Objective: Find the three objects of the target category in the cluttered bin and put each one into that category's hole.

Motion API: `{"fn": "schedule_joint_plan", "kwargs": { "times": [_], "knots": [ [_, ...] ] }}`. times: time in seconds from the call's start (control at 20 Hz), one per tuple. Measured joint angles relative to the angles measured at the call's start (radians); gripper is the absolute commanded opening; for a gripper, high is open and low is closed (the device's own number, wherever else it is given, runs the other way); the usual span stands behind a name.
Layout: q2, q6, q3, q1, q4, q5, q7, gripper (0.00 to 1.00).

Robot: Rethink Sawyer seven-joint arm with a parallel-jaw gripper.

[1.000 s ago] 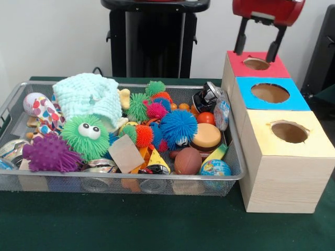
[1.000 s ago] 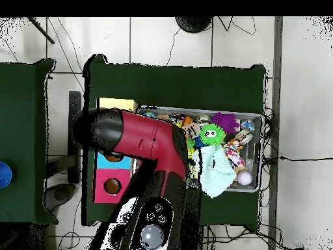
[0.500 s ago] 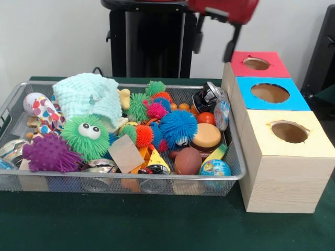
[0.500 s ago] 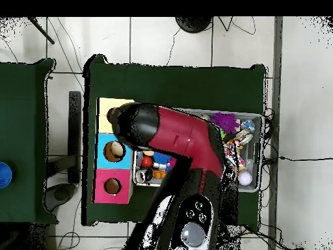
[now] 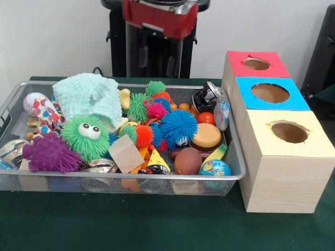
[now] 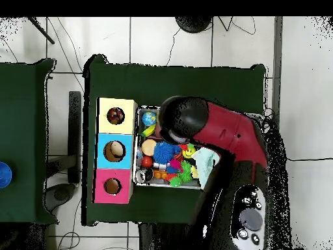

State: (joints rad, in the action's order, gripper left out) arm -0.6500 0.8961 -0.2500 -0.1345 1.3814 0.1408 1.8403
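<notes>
Gripper above the bin, between picks

The green-covered table [image 5: 157, 225] carries the wire bin [image 5: 10, 107] and, touching its end, a row of three boxes: the yellow-topped box [image 5: 285, 167], the blue-topped box [image 5: 293, 102] and the red-topped box [image 5: 275, 68], each with a round hole. The arm [image 6: 227, 133] reaches over the bin, and the gripper [image 5: 155, 56] hangs high above the toys, its two dark fingers [image 5: 142, 56] wide open and holding nothing. The target category is not shown, so which toys count cannot be told; candidates such as the blue spiky ball [image 5: 178, 127], the brown ball [image 5: 187, 160] and the small globe [image 5: 215, 168] lie toward the box end. This looks like the search step: next comes choosing a toy, descending and closing on it without snagging neighbours.
</notes>
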Motion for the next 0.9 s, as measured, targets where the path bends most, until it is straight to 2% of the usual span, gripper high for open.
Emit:
{"fn": "schedule_joint_plan", "kwargs": {
  "times": [0.55,0.9],
  "knots": [
    [-0.002,-0.031,0.148,-0.170,-0.001,-0.145,-0.032,1.00],
    [-0.008,-0.034,0.209,-0.232,-0.001,-0.234,-0.051,1.00]
  ]
}}
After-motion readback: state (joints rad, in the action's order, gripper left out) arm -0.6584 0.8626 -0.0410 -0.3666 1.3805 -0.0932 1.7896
